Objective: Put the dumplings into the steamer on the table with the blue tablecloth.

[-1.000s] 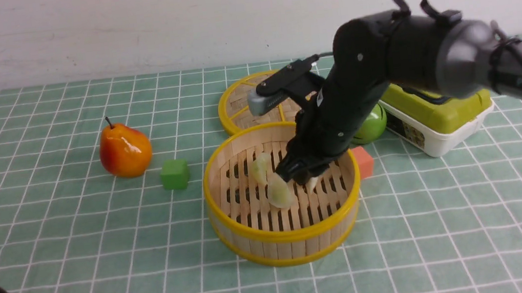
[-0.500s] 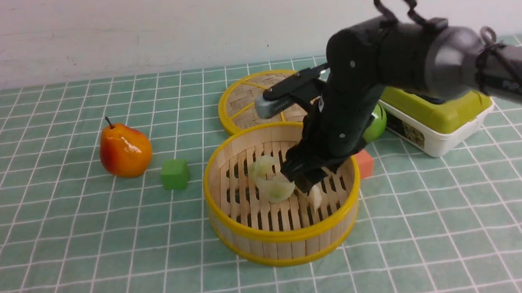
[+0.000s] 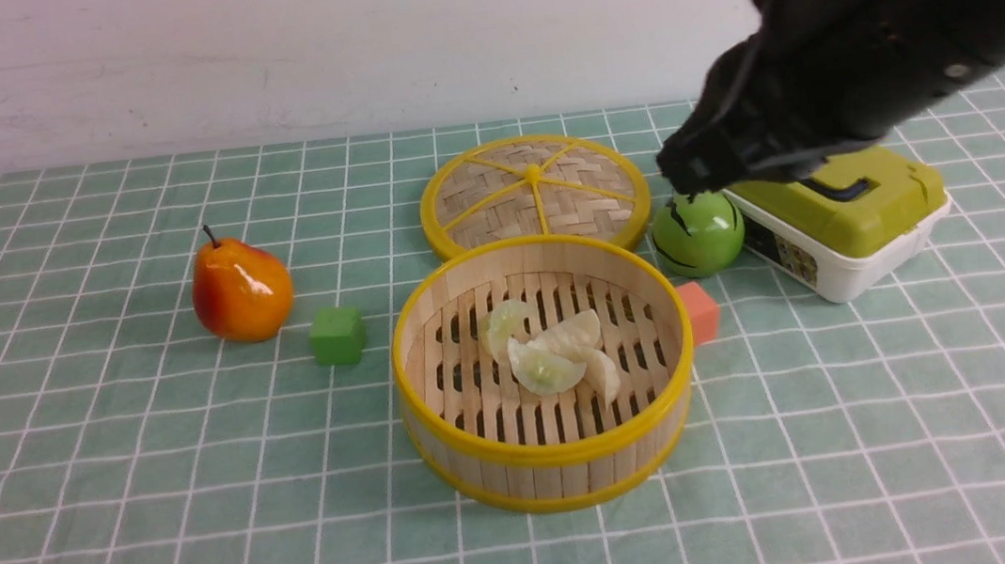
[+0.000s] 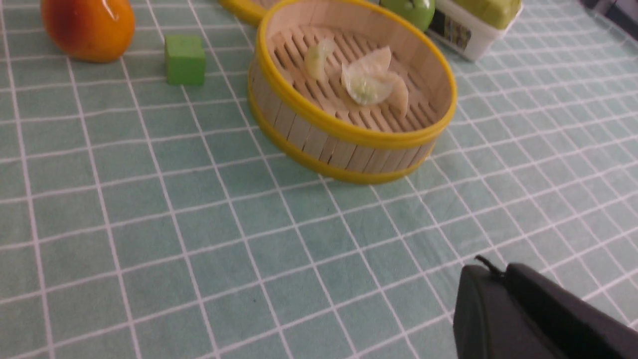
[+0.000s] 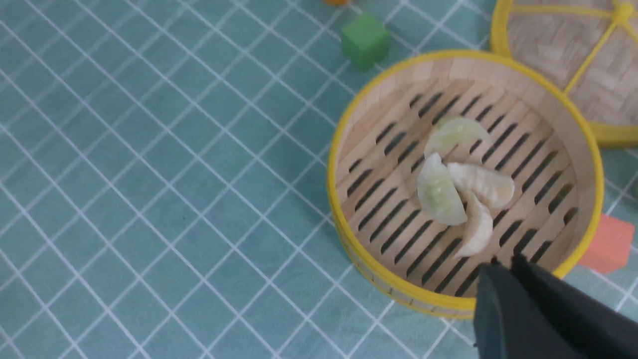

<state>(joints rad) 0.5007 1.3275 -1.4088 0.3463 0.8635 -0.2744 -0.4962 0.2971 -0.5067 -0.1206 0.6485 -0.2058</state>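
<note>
The steamer (image 3: 552, 451) stands mid-table on the table with the blue tablecloth (image 3: 155, 473). Several pale dumplings (image 3: 554, 357) lie clustered on its slatted bottom, also seen in the left wrist view (image 4: 369, 82) and the right wrist view (image 5: 456, 199). My right gripper (image 3: 689, 176) hangs shut and empty, high above the table to the right of the steamer; in its own view its tips (image 5: 503, 267) sit over the steamer's rim (image 5: 333, 184). My left gripper (image 4: 491, 271) is shut, empty, well above bare cloth well short of the steamer (image 4: 349, 137).
The woven lid (image 3: 534, 189) lies flat behind the steamer. A pear (image 3: 241, 291) and a green cube (image 3: 337, 335) sit to the left. An orange cube (image 3: 700, 311), a green ball (image 3: 698, 233) and a green-and-white box (image 3: 841, 220) sit to the right.
My right gripper let go of a dumpling inside the steamer, rose up and to the right out of it, and shut. The dumpling now lies with the others.
</note>
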